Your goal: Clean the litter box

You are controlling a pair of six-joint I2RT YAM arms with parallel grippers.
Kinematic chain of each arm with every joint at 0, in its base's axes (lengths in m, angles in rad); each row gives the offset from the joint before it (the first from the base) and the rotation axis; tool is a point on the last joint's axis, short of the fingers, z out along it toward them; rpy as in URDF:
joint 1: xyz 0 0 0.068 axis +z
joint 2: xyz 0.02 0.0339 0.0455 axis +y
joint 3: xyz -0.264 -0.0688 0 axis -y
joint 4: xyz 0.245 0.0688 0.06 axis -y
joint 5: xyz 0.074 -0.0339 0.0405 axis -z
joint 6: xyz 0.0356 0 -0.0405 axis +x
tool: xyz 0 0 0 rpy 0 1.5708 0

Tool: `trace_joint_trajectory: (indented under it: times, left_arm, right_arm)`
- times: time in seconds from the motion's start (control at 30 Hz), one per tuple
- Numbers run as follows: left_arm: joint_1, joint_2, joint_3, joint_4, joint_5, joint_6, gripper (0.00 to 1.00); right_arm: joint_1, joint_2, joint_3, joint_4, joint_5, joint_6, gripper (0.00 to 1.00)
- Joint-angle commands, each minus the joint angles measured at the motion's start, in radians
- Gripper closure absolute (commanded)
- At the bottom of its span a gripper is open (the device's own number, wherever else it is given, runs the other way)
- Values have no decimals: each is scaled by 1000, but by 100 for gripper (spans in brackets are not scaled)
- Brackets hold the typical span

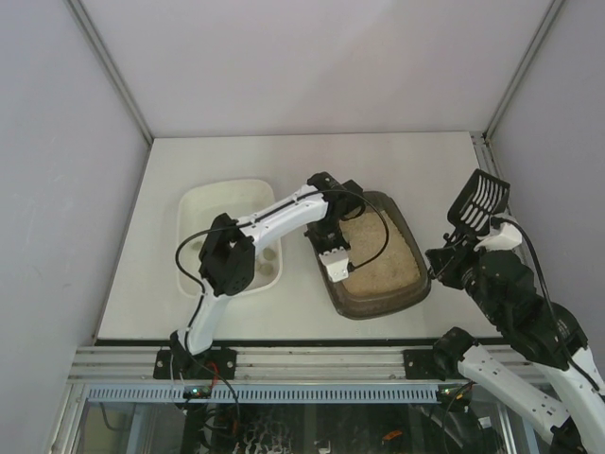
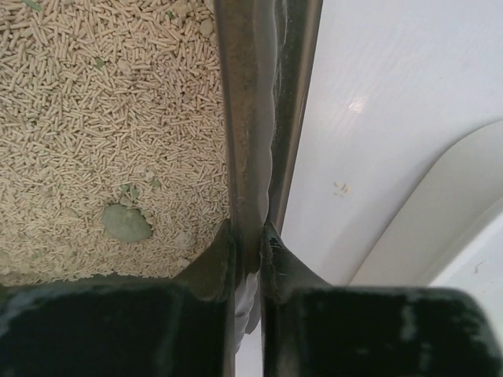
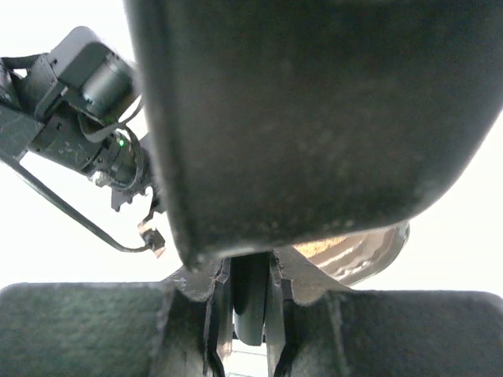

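We see the litter box (image 1: 376,309) on the bench (image 1: 284,161), just right of a white tray (image 1: 203,213). Left fingers (image 2: 118,330) are pinched tight on its left rim. Right fingers (image 3: 78,330) are clamped on a black scoop (image 1: 477,200), held raised to the box's right.

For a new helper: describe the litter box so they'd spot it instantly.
Two trays share the table. The litter box is the right one, rim pinched by the left gripper. Unlike the white tray, it is dark brown with beige pellets.
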Motion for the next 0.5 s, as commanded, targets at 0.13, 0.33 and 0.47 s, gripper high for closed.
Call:
trace_joint_trajectory:
  times: [0.13,0.33,0.47]
  left_arm:
    - [65,-52,114,228,-88,-132,19]
    - [79,-206,80,247,82,-229,0]
    - [82,-340,42,328,156,-484,0]
  right_arm:
    - [-6,94,-11,92,-103,-20,100]
    - [-9,126,-14,102,-98,-51,100]
    - [-35,184,-13,146,-154,-99,100]
